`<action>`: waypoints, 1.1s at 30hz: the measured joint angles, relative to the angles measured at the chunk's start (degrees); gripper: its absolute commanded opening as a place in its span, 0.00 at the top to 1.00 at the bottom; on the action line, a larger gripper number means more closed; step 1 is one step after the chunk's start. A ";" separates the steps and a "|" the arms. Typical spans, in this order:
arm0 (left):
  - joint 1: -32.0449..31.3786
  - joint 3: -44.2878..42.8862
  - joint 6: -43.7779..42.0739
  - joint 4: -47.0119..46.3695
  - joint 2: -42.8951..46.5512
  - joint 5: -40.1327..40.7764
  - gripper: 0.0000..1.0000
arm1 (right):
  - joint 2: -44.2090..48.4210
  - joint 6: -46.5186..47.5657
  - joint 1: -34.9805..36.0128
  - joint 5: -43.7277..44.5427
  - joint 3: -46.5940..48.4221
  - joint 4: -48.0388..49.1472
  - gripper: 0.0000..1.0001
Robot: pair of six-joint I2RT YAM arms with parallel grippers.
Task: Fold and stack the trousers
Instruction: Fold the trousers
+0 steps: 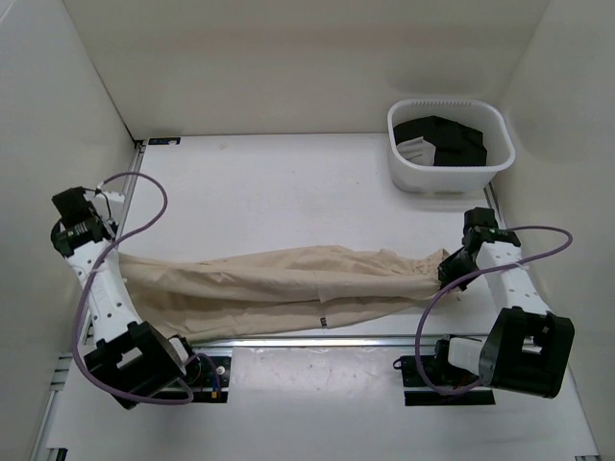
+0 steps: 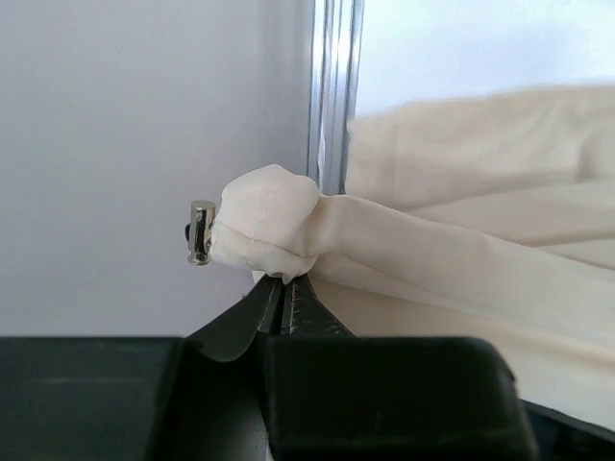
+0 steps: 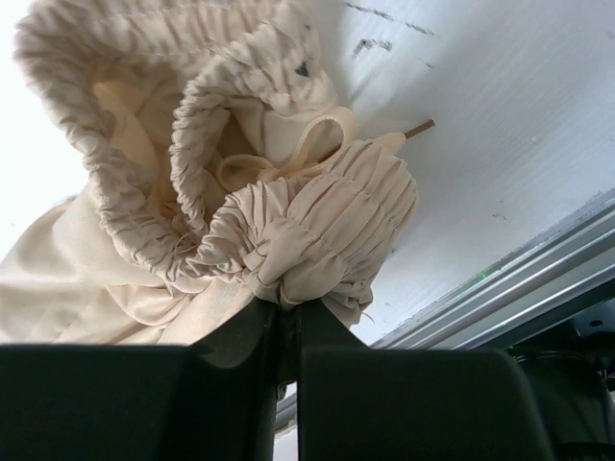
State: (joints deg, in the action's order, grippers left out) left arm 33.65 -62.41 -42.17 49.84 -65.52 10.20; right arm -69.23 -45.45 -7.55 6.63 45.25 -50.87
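The beige trousers [image 1: 279,288] lie stretched left to right across the near part of the white table, legs side by side. My left gripper [image 1: 108,252] is shut on a leg hem at the far left; the bunched hem [image 2: 274,226] shows just above my closed jaws, with a small metal piece [image 2: 200,231] beside it. My right gripper [image 1: 452,271] is shut on the gathered elastic waistband [image 3: 307,226] at the right end, where a drawstring [image 3: 317,134] hangs out. In the left wrist view the leg fabric [image 2: 480,192] runs off to the right.
A white plastic basket [image 1: 452,179] holding black clothing [image 1: 452,139] with a white patch stands at the back right. A metal rail [image 1: 288,341] runs along the table's near edge under the trousers. White walls close in the left, back and right sides.
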 measured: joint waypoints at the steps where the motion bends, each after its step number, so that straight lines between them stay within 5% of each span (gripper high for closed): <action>1: -0.83 -2.51 0.20 0.63 -1.44 -0.24 0.86 | -0.44 0.04 -0.07 0.11 0.52 0.02 1.00; 6: -3.52 -18.80 3.76 0.76 -13.33 -4.48 0.86 | -3.39 -0.02 0.26 -3.78 2.69 0.48 1.00; 9: -4.42 -20.39 5.11 0.90 -17.25 -5.07 0.86 | -3.58 0.04 0.28 -3.89 3.52 1.25 1.00; 24: 7.72 28.92 -5.01 -0.17 4.24 9.25 0.86 | 0.00 0.92 -0.70 2.43 -4.07 2.60 1.00; 25: 7.91 30.60 -5.68 -0.20 4.66 10.14 0.82 | 0.02 0.92 -0.70 2.64 -4.09 2.67 0.98; 26: 8.09 31.74 -6.32 -0.11 4.87 10.84 0.63 | 0.02 0.92 -0.70 2.75 -4.09 2.73 0.92; 30: 9.46 33.42 -8.48 1.36 5.01 13.42 0.32 | 0.00 1.16 -0.70 3.56 -4.09 2.80 0.67; 33: 10.62 31.78 -9.88 4.48 4.92 14.36 0.21 | 0.00 1.57 -0.70 4.13 -3.98 2.43 0.45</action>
State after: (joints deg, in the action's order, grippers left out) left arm 44.27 -30.63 -52.05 54.33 -60.60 24.56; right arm -69.23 -43.88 -8.25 10.76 41.28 -48.45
